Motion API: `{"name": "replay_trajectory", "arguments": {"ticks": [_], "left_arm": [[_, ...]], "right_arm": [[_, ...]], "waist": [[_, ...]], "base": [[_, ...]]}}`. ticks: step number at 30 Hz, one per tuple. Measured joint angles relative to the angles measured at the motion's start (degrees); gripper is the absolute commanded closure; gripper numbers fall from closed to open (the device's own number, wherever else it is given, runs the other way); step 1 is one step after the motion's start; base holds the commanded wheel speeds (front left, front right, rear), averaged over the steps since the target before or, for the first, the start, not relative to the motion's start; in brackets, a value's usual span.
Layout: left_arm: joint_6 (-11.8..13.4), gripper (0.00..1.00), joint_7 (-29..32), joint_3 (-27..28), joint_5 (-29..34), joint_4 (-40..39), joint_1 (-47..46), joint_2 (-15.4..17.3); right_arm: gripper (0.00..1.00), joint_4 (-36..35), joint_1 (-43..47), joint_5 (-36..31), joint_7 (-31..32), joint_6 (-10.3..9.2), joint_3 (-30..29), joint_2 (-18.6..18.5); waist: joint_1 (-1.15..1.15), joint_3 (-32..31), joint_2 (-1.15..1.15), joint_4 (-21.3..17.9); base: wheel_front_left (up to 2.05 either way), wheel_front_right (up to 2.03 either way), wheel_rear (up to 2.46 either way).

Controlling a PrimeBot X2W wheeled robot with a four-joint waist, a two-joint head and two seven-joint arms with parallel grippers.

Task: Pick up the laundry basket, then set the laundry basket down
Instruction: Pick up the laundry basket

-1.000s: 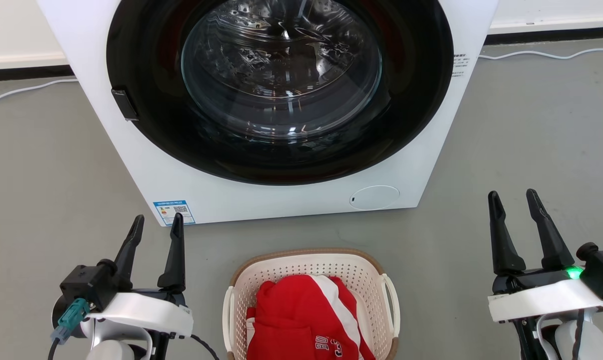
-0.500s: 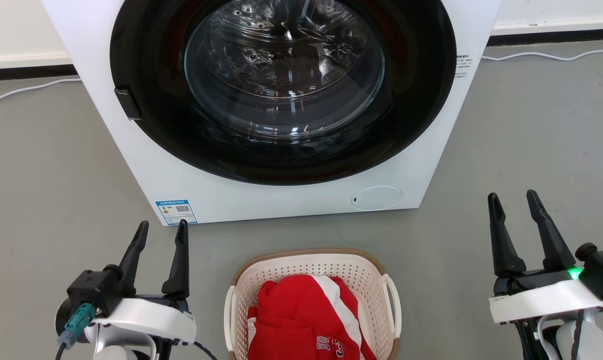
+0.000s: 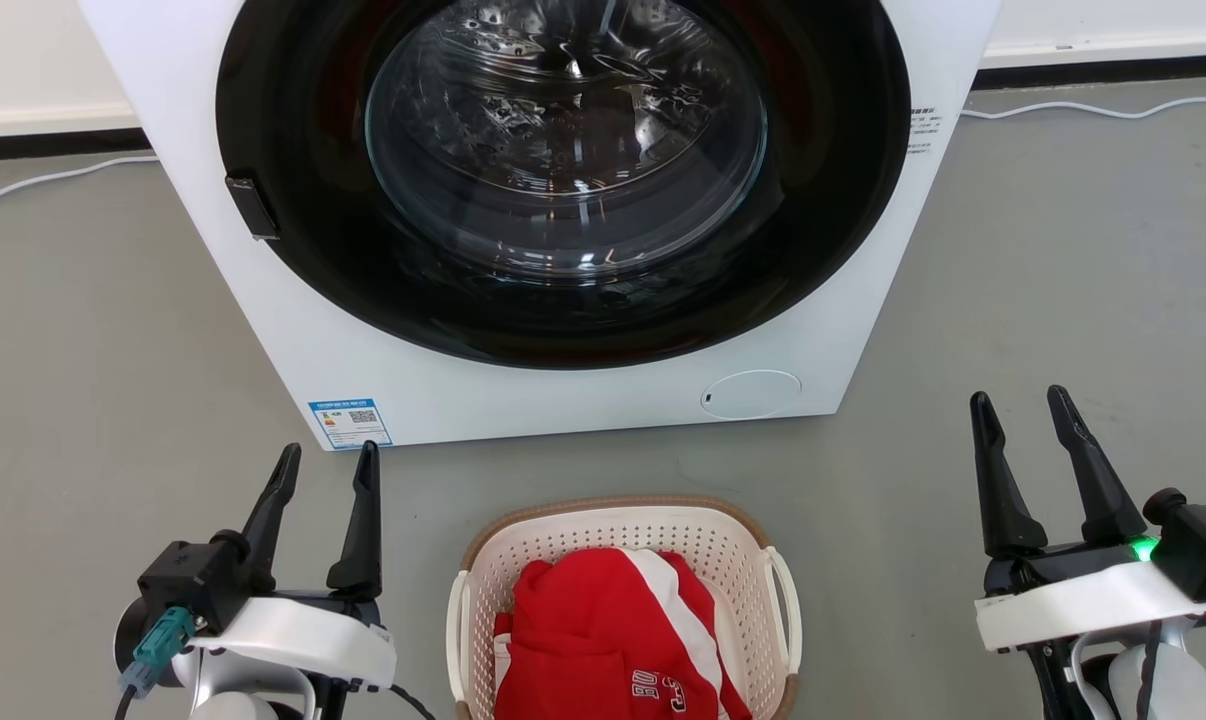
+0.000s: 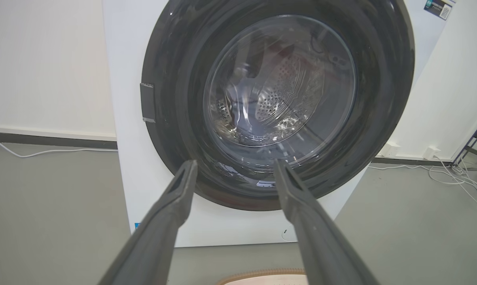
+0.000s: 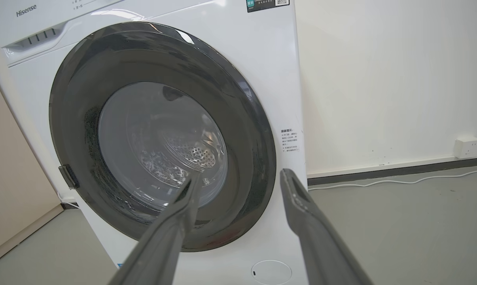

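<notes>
right now the laundry basket (image 3: 613,530) sits on the grey floor (image 3: 1063,250) just before the washing machine (image 3: 363,380), a red-and-white garment (image 3: 603,640) piled inside. the left gripper (image 3: 329,450) and right gripper (image 3: 1019,396) hang on either side, clear of its handles, fingers spread and empty.

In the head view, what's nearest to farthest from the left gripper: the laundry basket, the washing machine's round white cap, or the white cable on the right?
From the left gripper:
1. laundry basket, on the floor just to its right.
2. round white cap, low on the washing machine, right side.
3. white cable, far back right.
</notes>
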Motion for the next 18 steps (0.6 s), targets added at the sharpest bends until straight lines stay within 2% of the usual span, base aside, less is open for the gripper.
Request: {"name": "replay_trajectory", "arguments": {"ticks": [18], "left_arm": [[0.0, 0.0, 0.0, -0.1, 0.5, 1.5, -0.4, -0.3]], "right_arm": [[0.0, 0.6, -0.3, 0.0, 0.0, 0.0, -0.6, -0.1]], "waist": [[0.0, 5.0, 0.0, 0.3]], "base": [[0.0, 0.0, 0.0]]}}
